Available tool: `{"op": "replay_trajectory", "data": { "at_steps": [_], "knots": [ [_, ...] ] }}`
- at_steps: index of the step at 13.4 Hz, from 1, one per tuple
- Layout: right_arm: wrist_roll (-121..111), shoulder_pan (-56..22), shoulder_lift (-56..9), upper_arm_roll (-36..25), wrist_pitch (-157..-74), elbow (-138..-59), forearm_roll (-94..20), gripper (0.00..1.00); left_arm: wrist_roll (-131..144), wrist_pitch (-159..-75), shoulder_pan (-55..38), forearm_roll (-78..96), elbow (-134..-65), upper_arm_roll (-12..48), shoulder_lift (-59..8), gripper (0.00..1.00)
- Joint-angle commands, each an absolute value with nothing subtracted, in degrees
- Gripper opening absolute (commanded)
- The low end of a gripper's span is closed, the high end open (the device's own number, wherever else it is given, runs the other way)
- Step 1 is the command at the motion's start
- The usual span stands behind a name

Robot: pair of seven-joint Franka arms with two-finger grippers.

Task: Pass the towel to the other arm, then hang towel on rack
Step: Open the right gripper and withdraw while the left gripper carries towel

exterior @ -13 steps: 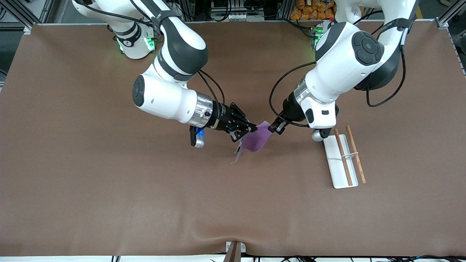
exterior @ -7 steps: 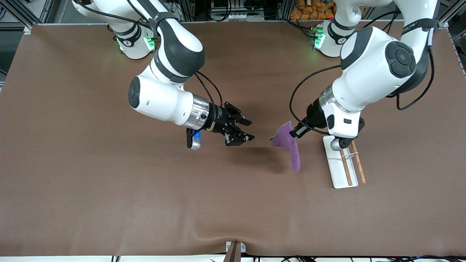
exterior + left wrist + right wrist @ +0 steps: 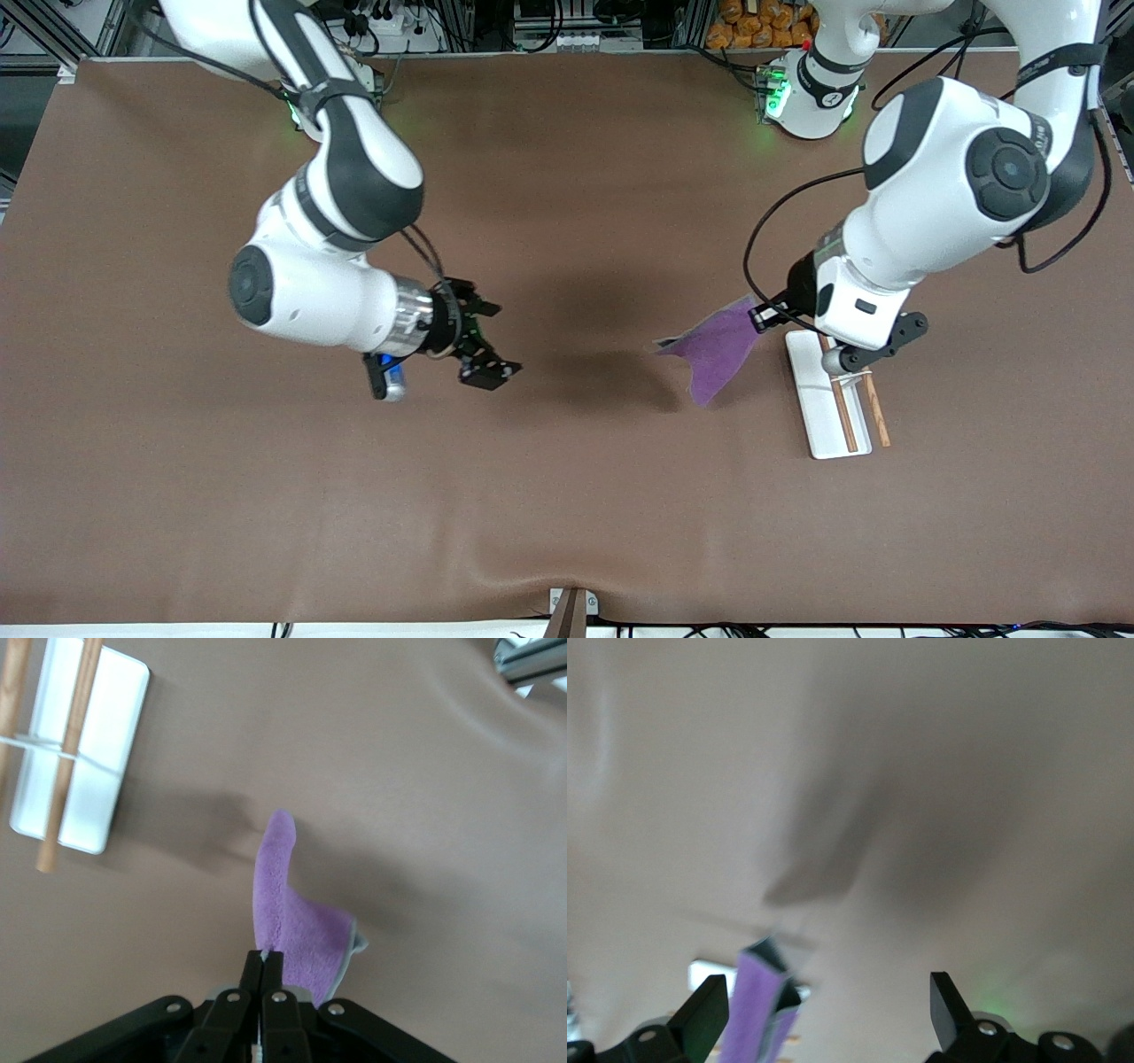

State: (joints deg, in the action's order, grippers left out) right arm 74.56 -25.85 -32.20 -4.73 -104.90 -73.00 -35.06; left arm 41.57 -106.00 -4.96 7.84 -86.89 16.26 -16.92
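Observation:
The purple towel hangs in the air from one corner, pinched in my left gripper, which is shut on it. This is the other arm, the one with the plain grey wrist. In the left wrist view the towel droops from the shut fingertips over bare table. The rack, a white tray with two brown rods, lies under that wrist, beside the towel. My right gripper stands open with nothing in it, over the table's middle. From its wrist view the towel shows farther off.
The brown mat covers the whole table. In the left wrist view the rack's tray and rods lie off to one side of the towel. A small bracket sits at the table's front edge.
My right gripper opened, let go of the towel and drew back toward its own end. My left gripper stayed shut on the towel and carried it toward the rack.

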Motion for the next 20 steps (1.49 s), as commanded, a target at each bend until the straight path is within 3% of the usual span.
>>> {"op": "replay_trajectory", "data": {
  "at_steps": [1, 3, 7, 10, 14, 17, 20],
  "knots": [
    [59.8, -21.5, -29.2, -4.0, -95.3, -73.1, -27.5, 1.00, 37.5, -103.0, -3.8, 6.9, -87.2, 16.4, -16.6, 0.00],
    [48.1, -17.0, -27.4, -4.0, -89.7, -73.1, -21.1, 1.00, 32.2, -100.2, -1.5, 4.8, -87.2, 16.3, -16.5, 0.00],
    [28.1, -7.6, -26.1, -4.0, -82.6, -73.1, -19.4, 1.00, 24.5, -98.2, -0.9, 4.7, -87.2, 16.3, -16.6, 0.00],
    [18.0, -6.0, -22.7, -4.0, -82.3, -75.0, -7.9, 1.00, 19.4, -96.5, 0.3, 4.7, -87.3, 16.2, -16.6, 0.00],
    [16.8, -5.6, -13.0, -4.0, -82.9, -82.7, -2.0, 1.00, 9.3, -96.0, 5.0, 4.7, -87.5, 16.3, -17.0, 0.00],
    [6.9, -2.6, -3.5, -4.0, -90.0, -93.4, -1.4, 1.00, 2.6, -96.7, 7.6, 4.8, -86.9, 16.3, -18.2, 0.00],
    [4.0, 0.7, -2.7, -4.0, -91.6, -94.4, -1.4, 1.00, 2.2, -96.9, 7.6, 4.7, -86.8, 16.3, -18.4, 0.00]
  ]
}}
